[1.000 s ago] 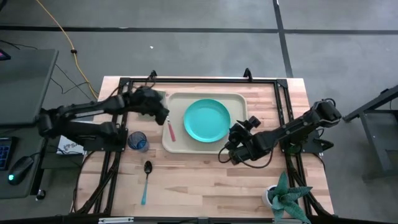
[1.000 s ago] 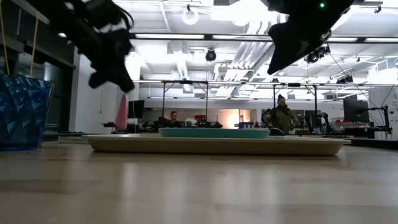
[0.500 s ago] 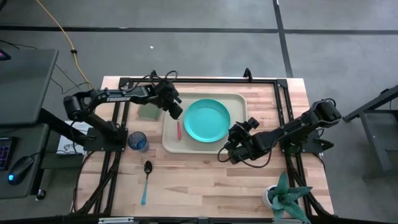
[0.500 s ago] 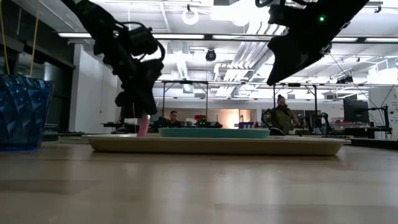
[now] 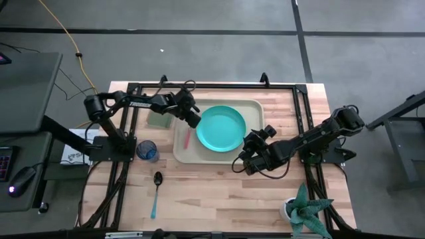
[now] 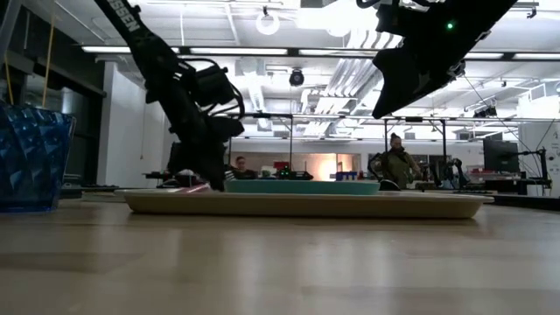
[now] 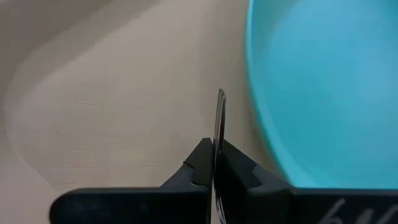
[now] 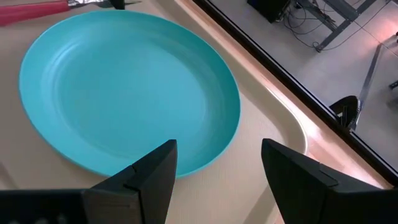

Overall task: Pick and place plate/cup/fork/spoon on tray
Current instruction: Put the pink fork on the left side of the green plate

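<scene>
The pale tray [image 5: 252,106] holds the teal plate [image 5: 221,127] at its middle. My left gripper [image 5: 193,120] is low over the tray's left half, beside the plate's left rim, shut on the pink-handled fork [image 5: 186,138]. The fork's handle points toward the table's near edge. My right gripper [image 5: 246,158] is open and empty, above the tray's near right part by the plate [image 8: 124,87]. The blue cup [image 5: 147,151] stands on the table left of the tray. The spoon [image 5: 155,192] lies on the table near the front edge. My left gripper pinches the fork's metal end [image 7: 220,118] between its two fingers [image 7: 200,163]; the metal shows edge-on. The fingers slant down from the table's far left. The pink handle [image 8: 31,12] reaches away from the fingers, low over the tray floor [image 7: 93,93]; whether it rests there I cannot tell.
An olive-green flat rectangle [image 5: 159,119] lies just left of the tray, under my left arm. A potted plant [image 5: 305,211] stands at the near right corner. People [image 6: 398,162] are in the room far behind the table.
My left gripper has carried the fork from the tray's left rim toward the right, over the tray, and has come down to just above the tray floor. The fork hung below the fingers; now its handle lies low beside the plate.
</scene>
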